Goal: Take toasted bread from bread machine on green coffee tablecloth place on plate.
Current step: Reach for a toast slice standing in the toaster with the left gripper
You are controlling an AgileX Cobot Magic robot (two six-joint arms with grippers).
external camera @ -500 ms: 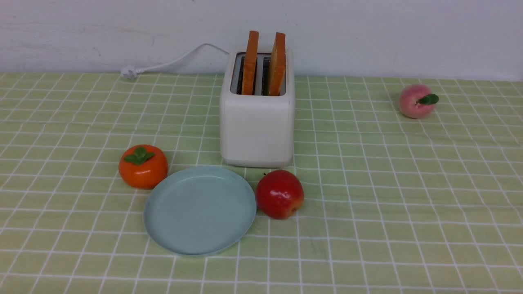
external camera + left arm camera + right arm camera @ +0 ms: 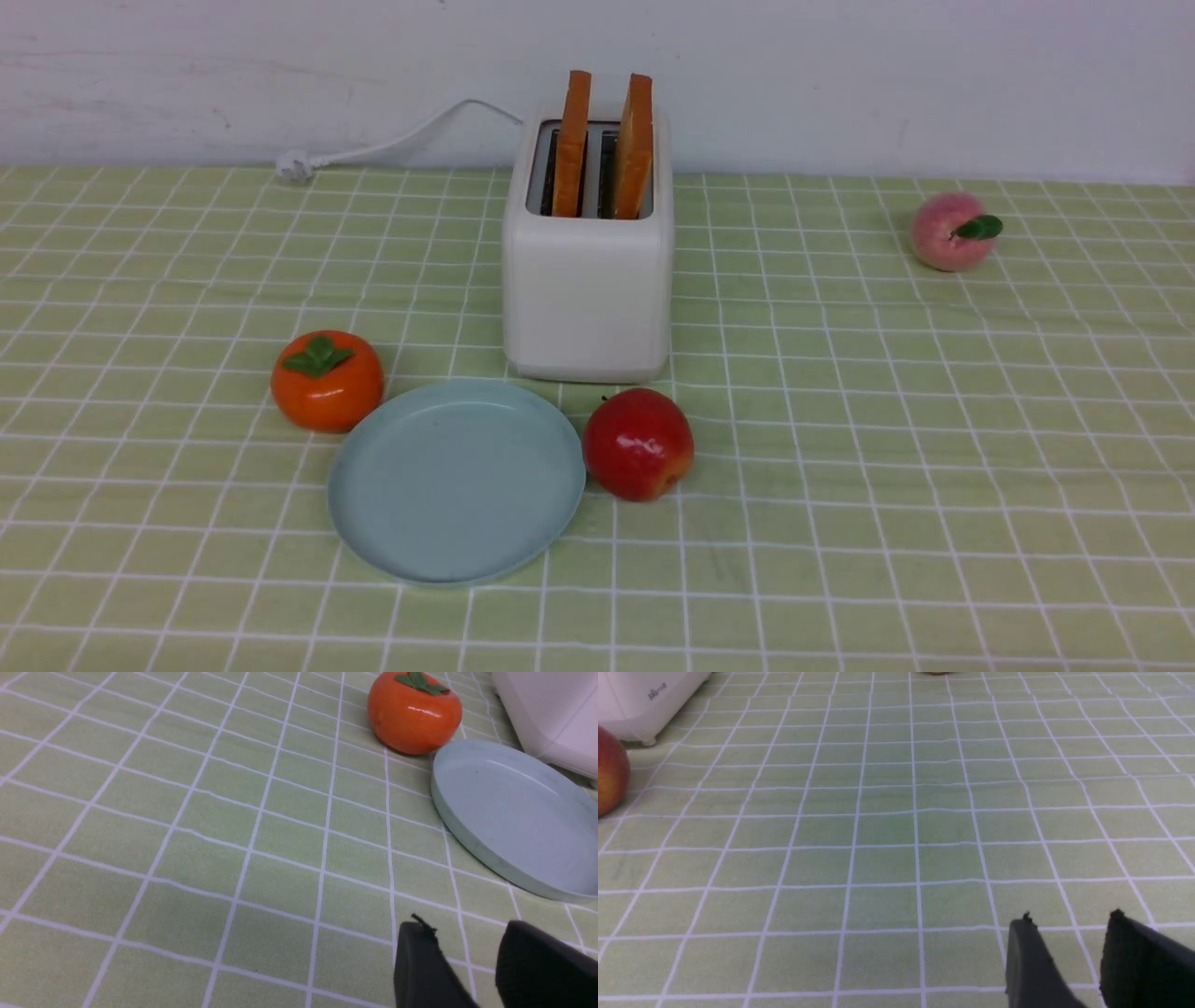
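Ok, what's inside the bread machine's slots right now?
The left slice and right slice of toasted bread stand upright, one per slot, upper parts sticking out of the bread machine. Their lower parts are hidden inside its body.

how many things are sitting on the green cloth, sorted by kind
toast slices: 2
toaster: 1
plate: 1
fruit: 3 (orange persimmon, red apple, pink peach)
total: 7
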